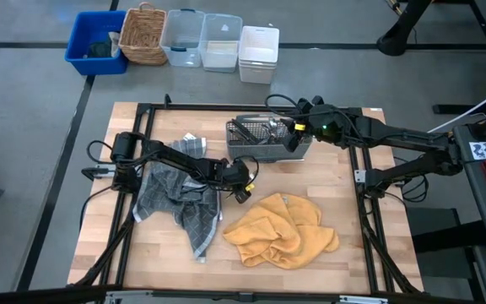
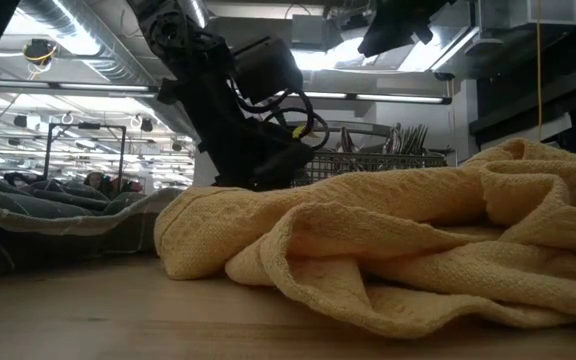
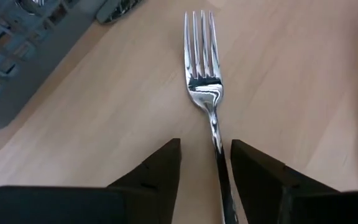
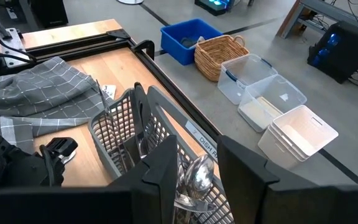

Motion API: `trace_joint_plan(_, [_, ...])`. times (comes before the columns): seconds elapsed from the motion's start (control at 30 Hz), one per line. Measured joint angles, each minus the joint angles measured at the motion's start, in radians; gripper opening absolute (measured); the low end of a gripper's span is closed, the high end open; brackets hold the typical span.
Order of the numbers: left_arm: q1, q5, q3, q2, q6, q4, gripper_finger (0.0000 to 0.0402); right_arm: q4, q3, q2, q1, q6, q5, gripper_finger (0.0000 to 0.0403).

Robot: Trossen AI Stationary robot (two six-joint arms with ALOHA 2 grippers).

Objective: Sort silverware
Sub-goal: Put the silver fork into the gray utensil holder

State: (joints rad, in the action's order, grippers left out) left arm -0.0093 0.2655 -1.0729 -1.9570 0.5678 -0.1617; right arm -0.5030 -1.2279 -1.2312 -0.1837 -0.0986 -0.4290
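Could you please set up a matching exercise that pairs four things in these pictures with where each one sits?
Things:
1. fork
2. grey mesh caddy
3. yellow cloth
4. left gripper

Places:
A. crumpled at the near middle of the table
B. flat on the bare wood, handle between two dark fingers
C. at the table's far edge, under the right gripper
D. low over the table, straddling the fork's handle

Pairs: 1-B, 2-C, 3-A, 4-D

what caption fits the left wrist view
Left gripper open, fingers astride a fork's handle on the wooden table.
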Motion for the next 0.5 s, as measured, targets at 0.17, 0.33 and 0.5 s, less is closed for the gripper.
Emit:
trace_joint_plan(0.17, [0.001, 0.002, 0.001, -0.002, -0.008, -0.005, 0.0086, 0.0, 0.0, 0.0, 0.0, 0.0, 0.0, 0.0115])
trace_joint_plan(0.33, [0.002, 0.003, 0.002, -0.002, 0.007, -0.007, 0.0019, 0.0, 0.0, 0.0, 0.0, 0.0, 0.0, 0.0115])
trace_joint_plan(0.5, [0.002, -0.001, 0.003, 0.007, 0.063, -0.003, 0.0012, -0.003, 0.0, 0.004, 0.0, 0.0, 0.001, 0.0115])
